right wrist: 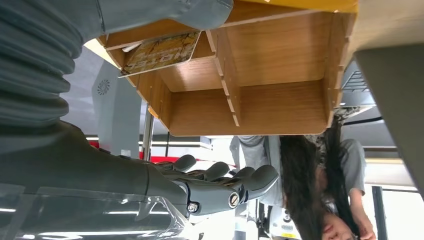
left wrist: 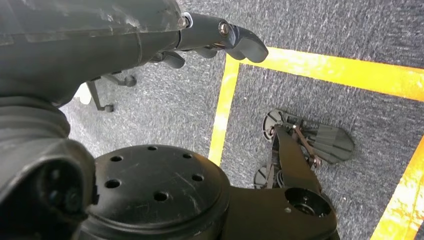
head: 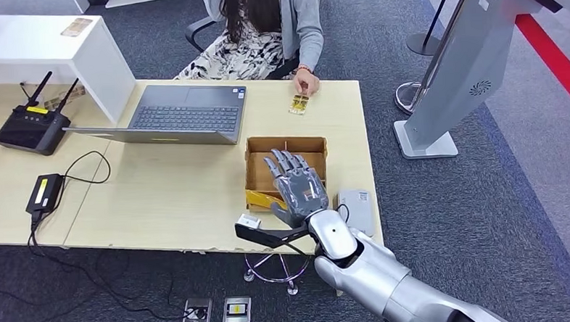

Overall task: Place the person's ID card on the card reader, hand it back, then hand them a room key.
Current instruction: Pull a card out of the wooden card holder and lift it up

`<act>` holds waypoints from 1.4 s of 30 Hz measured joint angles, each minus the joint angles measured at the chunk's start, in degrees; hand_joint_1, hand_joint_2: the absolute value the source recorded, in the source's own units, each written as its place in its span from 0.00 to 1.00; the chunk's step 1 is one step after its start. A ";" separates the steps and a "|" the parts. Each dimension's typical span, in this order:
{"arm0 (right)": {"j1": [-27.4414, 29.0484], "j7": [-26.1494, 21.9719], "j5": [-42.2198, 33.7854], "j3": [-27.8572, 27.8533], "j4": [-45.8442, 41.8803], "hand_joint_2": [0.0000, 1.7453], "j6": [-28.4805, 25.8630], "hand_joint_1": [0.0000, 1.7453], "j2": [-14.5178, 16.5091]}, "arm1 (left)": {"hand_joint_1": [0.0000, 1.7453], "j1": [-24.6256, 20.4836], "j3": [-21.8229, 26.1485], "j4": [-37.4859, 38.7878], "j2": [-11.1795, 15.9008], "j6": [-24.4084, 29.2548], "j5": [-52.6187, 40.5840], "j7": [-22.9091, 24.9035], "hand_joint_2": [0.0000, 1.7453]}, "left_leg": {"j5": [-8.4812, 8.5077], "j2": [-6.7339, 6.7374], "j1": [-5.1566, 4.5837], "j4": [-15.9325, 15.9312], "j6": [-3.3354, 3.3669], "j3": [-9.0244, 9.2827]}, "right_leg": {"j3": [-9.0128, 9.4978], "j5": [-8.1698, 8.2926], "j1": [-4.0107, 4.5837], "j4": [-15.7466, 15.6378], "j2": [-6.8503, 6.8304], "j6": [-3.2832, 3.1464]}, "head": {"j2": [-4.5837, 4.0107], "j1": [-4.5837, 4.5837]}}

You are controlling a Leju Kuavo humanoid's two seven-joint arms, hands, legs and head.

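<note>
I found my right hand raised above the near edge of the wooden compartment box, fingers extended and spread, holding nothing. In the right wrist view the same hand showed its fingers apart and empty, with a card marked "HOTEL" lying in one compartment of the box; I took that to be a room key card, though the print was partly hidden.

The ID card lay on the table at roughly twelve o'clock from my right hand, beyond the far wall of the box, just beside the person's hand. Its long axis ran roughly toward and away from me. I could not tell whether the person's fingers touched it.

The card reader, as I judged the flat grey pad to be, sat at about three o'clock from the hand, just beside the box and near the table's front edge.

My left hand hung over the carpet with its fingers open and holding nothing, well apart from the table. The right hand was plainly the nearer one.

Judgement: the card pickup was not yet done; the coming reach would have to pass over the box, straight ahead.
</note>
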 joint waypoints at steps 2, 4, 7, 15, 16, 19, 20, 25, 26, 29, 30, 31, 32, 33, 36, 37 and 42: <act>-0.56 -0.34 -0.84 -0.66 2.36 1.00 -0.89 0.00 0.44 | 0.00 0.03 0.00 0.00 -0.01 -0.08 0.19 0.00 0.00 | 0.00 0.00 0.00 0.00 0.00 0.00 | 0.00 0.00 0.00 0.00 -0.01 0.00 | 0.00 0.01; -1.15 -0.53 -1.60 -1.27 4.47 1.00 -1.57 0.00 0.77 | 0.00 0.05 0.00 0.00 0.00 -0.08 0.32 0.00 0.00 | 0.00 -0.01 0.00 0.00 0.00 0.00 | 0.00 0.00 0.00 0.00 0.00 0.00 | 0.00 0.01; -2.02 -0.81 -2.40 -2.24 7.30 1.00 -2.15 0.00 1.16 | 0.00 0.06 0.00 0.00 0.01 -0.03 0.41 0.00 0.00 | 0.00 -0.01 0.00 0.00 0.00 0.00 | 0.00 0.00 0.00 0.00 0.00 0.00 | 0.00 0.01; -3.17 -0.83 -3.10 -3.68 12.31 1.00 -2.83 0.00 2.02 | 0.00 0.13 0.00 0.00 0.01 0.13 0.46 0.00 0.00 | 0.00 0.00 0.00 0.00 0.00 -0.01 | -0.01 0.00 0.00 0.00 0.01 0.00 | 0.02 0.00; -3.21 -0.83 -3.11 -3.72 12.69 1.00 -2.91 0.00 2.05 | 0.00 0.13 0.00 0.00 0.01 0.14 0.46 0.00 0.00 | 0.00 0.00 0.00 0.00 0.00 0.00 | -0.01 0.00 0.00 0.00 0.01 0.00 | 0.01 -0.01; -3.25 -0.84 -3.19 -3.92 13.62 1.00 -3.02 0.00 2.22 | 0.00 0.13 0.00 0.00 0.01 0.16 0.46 -0.01 0.00 | 0.00 0.00 0.00 0.00 0.00 0.00 | -0.01 0.00 0.00 0.00 0.01 0.00 | 0.01 0.00; -3.26 -0.83 -3.21 -4.02 13.89 1.00 -3.03 0.00 2.33 | 0.00 0.13 0.00 0.00 0.01 0.16 0.46 -0.01 0.00 | 0.00 0.00 0.00 0.00 0.00 0.00 | -0.01 0.00 0.00 0.00 0.01 0.00 | 0.01 0.01; -3.61 -0.86 -3.22 -4.21 15.33 1.00 -3.14 0.00 2.72 | 0.00 0.13 0.08 0.05 0.00 0.16 0.46 -0.01 0.00 | 0.00 0.00 0.00 0.00 0.00 0.00 | -0.01 0.00 0.00 0.00 0.00 0.00 | 0.01 0.00; -3.78 -0.86 -3.22 -4.25 15.80 1.00 -3.16 0.00 2.86 | 0.00 0.13 0.16 0.09 0.00 0.16 0.46 -0.01 0.00 | 0.00 0.00 0.00 0.00 0.00 0.00 | -0.01 0.00 0.00 0.00 0.01 0.00 | 0.01 0.00; -3.96 -1.04 -3.31 -4.33 16.74 1.00 -3.28 0.00 3.12 | 0.00 0.14 0.38 0.16 0.01 0.24 0.46 -0.02 0.00 | 0.01 0.00 0.00 0.00 0.00 0.01 | -0.01 0.00 0.00 0.00 0.01 0.00 | 0.00 0.01; -3.94 -1.21 -3.37 -4.33 16.90 1.00 -3.37 0.00 3.14 | 0.00 0.15 0.40 0.16 0.01 0.28 0.46 -0.01 0.00 | 0.01 0.00 0.00 0.00 0.00 0.00 | -0.01 0.00 0.00 0.00 0.01 0.00 | 0.00 0.01; -3.93 -1.41 -3.42 -4.33 17.10 1.00 -3.47 0.00 3.17 | 0.00 0.15 0.41 0.17 0.01 0.33 0.46 -0.01 0.00 | 0.01 0.00 0.00 0.00 0.00 0.00 | -0.02 0.00 0.00 0.00 0.01 0.00 | 0.00 0.00; -3.92 -1.63 -3.48 -4.33 17.32 1.00 -3.59 0.00 3.23 | 0.00 0.15 0.42 0.17 0.01 0.37 0.46 -0.01 0.00 | 0.00 0.00 0.00 0.00 0.00 0.00 | -0.02 0.00 0.00 0.00 0.01 0.00 | 0.00 0.00; -3.91 -1.86 -3.55 -4.34 17.52 1.00 -3.71 0.00 3.29 | 0.00 0.15 0.43 0.17 0.01 0.38 0.46 -0.01 0.00 | 0.00 0.00 0.00 0.00 0.00 0.00 | -0.02 0.00 0.00 0.00 0.02 0.00 | 0.00 0.00; -3.89 -2.55 -3.87 -4.48 17.98 1.00 -4.02 0.00 3.54 | 0.00 0.15 0.44 0.17 0.01 0.36 0.46 -0.07 0.00 | 0.00 0.00 0.00 0.00 0.00 -0.01 | -0.03 0.00 0.00 0.00 0.02 0.00 | 0.01 0.00; -3.90 -2.67 -3.94 -4.54 18.09 1.00 -4.09 0.00 3.65 | 0.00 0.15 0.44 0.17 0.01 0.31 0.46 -0.10 0.00 | 0.00 0.00 0.00 0.00 0.00 -0.01 | -0.03 0.00 0.00 0.00 0.02 0.00 | 0.01 0.00; -3.90 -2.94 -4.02 -4.74 18.62 1.00 -4.12 1.00 3.94 | 0.00 0.15 0.44 0.17 0.04 -0.28 0.40 -0.48 0.00 | 0.00 0.00 0.00 0.00 0.00 -0.01 | -0.03 0.00 0.00 0.00 0.01 0.00 | 0.00 0.00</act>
